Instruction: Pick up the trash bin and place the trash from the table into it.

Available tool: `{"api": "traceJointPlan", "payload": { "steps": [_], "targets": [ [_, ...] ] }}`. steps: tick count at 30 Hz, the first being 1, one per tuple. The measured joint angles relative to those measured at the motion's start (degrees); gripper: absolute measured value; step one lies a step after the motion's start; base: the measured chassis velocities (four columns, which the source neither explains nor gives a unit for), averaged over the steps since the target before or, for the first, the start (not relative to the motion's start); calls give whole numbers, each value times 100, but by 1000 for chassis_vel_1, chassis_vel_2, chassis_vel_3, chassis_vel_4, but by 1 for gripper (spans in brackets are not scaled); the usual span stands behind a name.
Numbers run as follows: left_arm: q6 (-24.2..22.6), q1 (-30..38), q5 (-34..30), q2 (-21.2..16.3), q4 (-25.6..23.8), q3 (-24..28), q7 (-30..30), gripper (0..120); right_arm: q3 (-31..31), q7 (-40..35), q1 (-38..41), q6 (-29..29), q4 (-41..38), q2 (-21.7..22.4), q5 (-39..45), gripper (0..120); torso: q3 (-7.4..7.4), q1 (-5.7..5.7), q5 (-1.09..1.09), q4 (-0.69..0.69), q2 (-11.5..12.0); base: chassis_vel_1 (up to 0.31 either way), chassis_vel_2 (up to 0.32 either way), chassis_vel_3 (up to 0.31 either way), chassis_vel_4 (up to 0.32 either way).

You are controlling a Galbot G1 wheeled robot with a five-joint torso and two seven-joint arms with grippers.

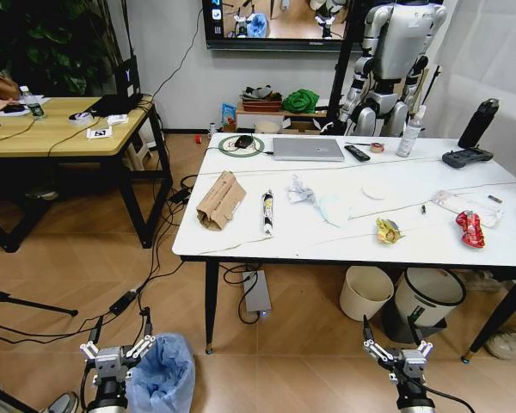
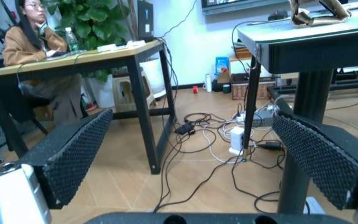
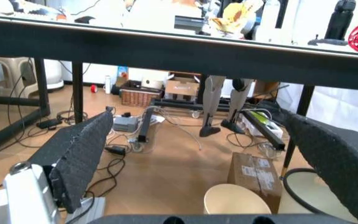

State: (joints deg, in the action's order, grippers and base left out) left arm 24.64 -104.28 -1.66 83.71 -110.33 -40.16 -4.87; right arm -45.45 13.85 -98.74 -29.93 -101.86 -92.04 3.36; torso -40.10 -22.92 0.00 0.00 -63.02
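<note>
Two grippers were observed at about table height, in front of the table (image 1: 241,245). The left gripper (image 1: 114,351) stood with its fingers spread wide and nothing between them, just beside the trash bin (image 1: 165,372), which sat on the floor at its right side, its light-blue bag crumpled at the rim. The right gripper (image 1: 398,352) also had its fingers wide apart and held nothing; it hung well apart from the bin, in front of the table's front edge. On the tabletop lay the trash: crumpled brown cardboard (image 1: 219,200) near the left end, white tissues (image 1: 301,191) near the middle, a yellow wrapper (image 1: 388,229) and a red wrapper (image 1: 469,228) toward the right. A cream round bin (image 1: 365,292) stood under the table.
</note>
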Motion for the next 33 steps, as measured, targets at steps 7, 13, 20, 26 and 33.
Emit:
{"api": "traceJointPlan", "payload": {
  "steps": [7, 13, 20, 26, 33],
  "targets": [
    [3, -8, 1, -6, -1, -8, 3, 100, 17, 0, -4, -3, -11, -7, -14, 100, 0, 0, 0, 0, 0, 0, 0, 0, 0],
    [0, -1, 21, 0, 19, -8, 6, 100, 24, 0, -4, -9, -9, -9, -25, 100, 12, 9, 0, 0, 21, 0, 0, 0, 0],
    [-5, 7, 34, 9, 34, 13, 15, 100, 28, 0, -9, -9, -10, -9, -30, 100, 108, 93, 0, 0, 202, 0, 0, 0, 0],
    [3, 20, 35, 11, 52, 19, 18, 100, 23, 1, -24, -8, -34, -11, -42, 100, 206, 174, 0, 0, 383, 0, 0, 0, 0],
    [17, 19, 34, -3, 102, 61, 22, 100, 14, 1, -30, -6, -44, -11, -51, 100, 325, 263, 0, 0, 590, 0, 0, 0, 0]
  ]
}}
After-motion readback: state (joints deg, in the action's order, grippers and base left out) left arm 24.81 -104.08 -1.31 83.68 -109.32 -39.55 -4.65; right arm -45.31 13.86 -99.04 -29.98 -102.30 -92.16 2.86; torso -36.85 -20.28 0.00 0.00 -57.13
